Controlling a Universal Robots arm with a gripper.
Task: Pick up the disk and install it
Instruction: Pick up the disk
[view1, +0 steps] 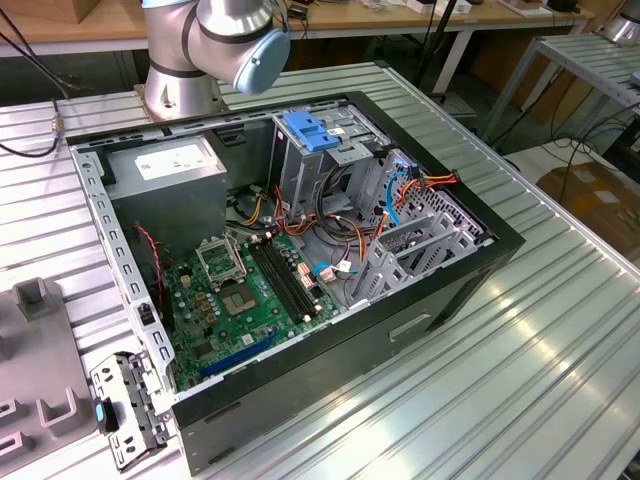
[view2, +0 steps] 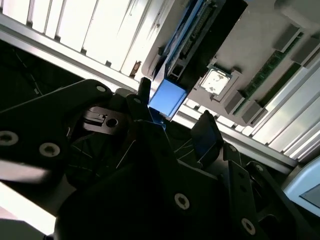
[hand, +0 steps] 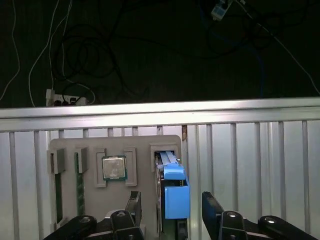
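The disk (hand: 176, 200) stands on edge in a slot of a grey holder tray (hand: 142, 147), its bright blue bracket end facing the camera. In the second wrist view the disk (view2: 168, 97) shows the same blue end, with its long body running away behind it. My gripper (hand: 172, 212) is open and straddles that blue end, one dark finger on each side with a gap to the bracket. The fingers (view2: 206, 131) flank the bracket in both wrist views, and the gripper (view2: 175, 107) does not touch it.
The tray also holds a processor chip (hand: 114, 167) and memory sticks (hand: 80, 187). It lies on a ribbed aluminium table (hand: 250, 165). The exterior view shows the open computer case (view1: 440, 290) with its motherboard (view1: 250, 290), a grey power-supply box (view1: 165, 165) and a drive cage topped by a blue latch piece (view1: 310, 130).
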